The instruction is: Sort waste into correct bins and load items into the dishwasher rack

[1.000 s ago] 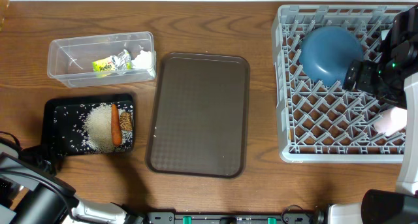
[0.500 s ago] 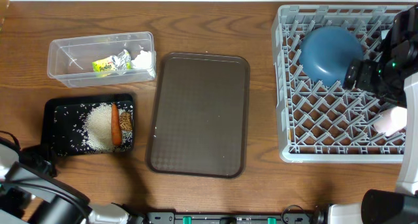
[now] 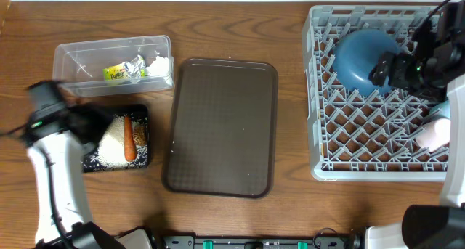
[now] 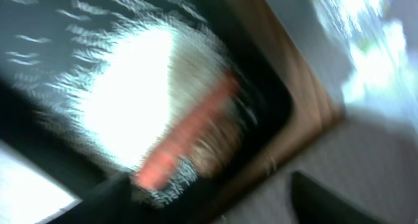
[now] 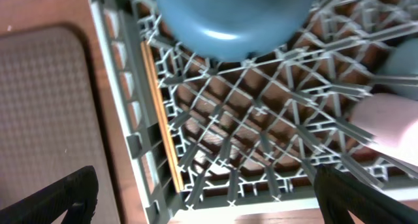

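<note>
While left gripper (image 4: 206,198) gapes (view blurred) | carrot stick (image 4: 189,132) lies just ahead

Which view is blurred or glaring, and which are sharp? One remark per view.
Left wrist: heavy motion blur, rice blown out white, carrot stick smeared. Right wrist: dishwasher rack fairly sharp, blue bowl slightly soft. Overhead: sharp, evenly lit.

My left arm (image 3: 47,144) hung over the black tray (image 3: 140,112) of rice (image 3: 109,141) and carrot stick (image 3: 129,139), wrapper (image 3: 120,71) and tissue (image 3: 158,64) lay in the clear tub (image 3: 73,67), dark blue bowl (image 3: 363,56) sat in the grey rack (image 3: 314,96).
</note>
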You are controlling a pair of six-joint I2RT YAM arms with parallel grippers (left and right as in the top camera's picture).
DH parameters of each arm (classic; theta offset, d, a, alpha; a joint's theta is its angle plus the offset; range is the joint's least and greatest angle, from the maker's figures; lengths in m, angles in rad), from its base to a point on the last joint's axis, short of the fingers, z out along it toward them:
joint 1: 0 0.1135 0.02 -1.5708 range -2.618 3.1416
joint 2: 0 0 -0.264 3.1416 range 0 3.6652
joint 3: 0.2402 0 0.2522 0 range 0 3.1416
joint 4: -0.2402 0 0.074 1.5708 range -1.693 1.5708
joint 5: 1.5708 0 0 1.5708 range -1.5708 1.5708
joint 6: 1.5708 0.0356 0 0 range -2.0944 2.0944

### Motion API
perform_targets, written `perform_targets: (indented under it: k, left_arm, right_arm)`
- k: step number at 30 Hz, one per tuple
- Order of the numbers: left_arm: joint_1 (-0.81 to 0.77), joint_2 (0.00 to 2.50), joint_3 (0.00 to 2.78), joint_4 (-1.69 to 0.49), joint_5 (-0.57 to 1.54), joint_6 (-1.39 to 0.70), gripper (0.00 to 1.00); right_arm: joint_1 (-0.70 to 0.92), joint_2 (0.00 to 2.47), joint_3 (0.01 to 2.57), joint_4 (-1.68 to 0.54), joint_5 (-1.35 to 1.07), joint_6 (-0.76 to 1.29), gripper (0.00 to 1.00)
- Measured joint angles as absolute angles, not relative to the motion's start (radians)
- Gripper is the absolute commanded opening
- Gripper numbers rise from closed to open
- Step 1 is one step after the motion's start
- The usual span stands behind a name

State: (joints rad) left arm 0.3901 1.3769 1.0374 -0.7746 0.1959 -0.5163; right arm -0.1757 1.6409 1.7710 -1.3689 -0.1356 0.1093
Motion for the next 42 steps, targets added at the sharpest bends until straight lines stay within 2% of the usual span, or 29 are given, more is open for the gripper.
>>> perform_targets:
  k: [1,8,13,17,22,30,35,42]
  left_arm:
    - [0.336,1.379,1.037,-0.782,0.196,-0.491,1.0]
    - [0.039,1.388,1.038,-0.984,0.206,-0.273,0.98]
    - [-0.022,1.388,1.038,-1.198,0.207,-0.139,0.98]
    - [-0.022,1.381,1.038,-1.22,0.204,-0.086,0.98]
    - [-0.022,1.265,1.037,-1.181,0.202,-0.061,0.98]
    - [-0.022,0.835,1.011,-1.096,0.169,-0.051,0.98]
    - [-0.022,0.541,0.938,-1.048,0.129,-0.072,0.98]
    - [-0.022,0.38,0.904,-1.015,0.112,-0.097,0.98]
  right_arm:
    - [-0.176,1.654,1.771,-1.374,-0.149,0.094,0.99]
    - [-0.176,1.748,1.769,-1.49,-0.153,0.04,0.99]
    - [-0.176,1.751,1.767,-1.533,-0.09,0.049,0.99]
    - [-0.176,1.697,1.698,-1.463,-0.061,0.057,0.99]
    - [-0.176,1.494,1.431,-1.261,-0.048,0.075,0.99]
    - [-0.176,0.999,1.008,-1.013,-0.044,0.108,0.99]
    - [-0.176,0.756,0.939,-0.981,-0.043,0.128,0.99]
    - [-0.176,0.612,0.937,-1.0,-0.044,0.161,0.99]
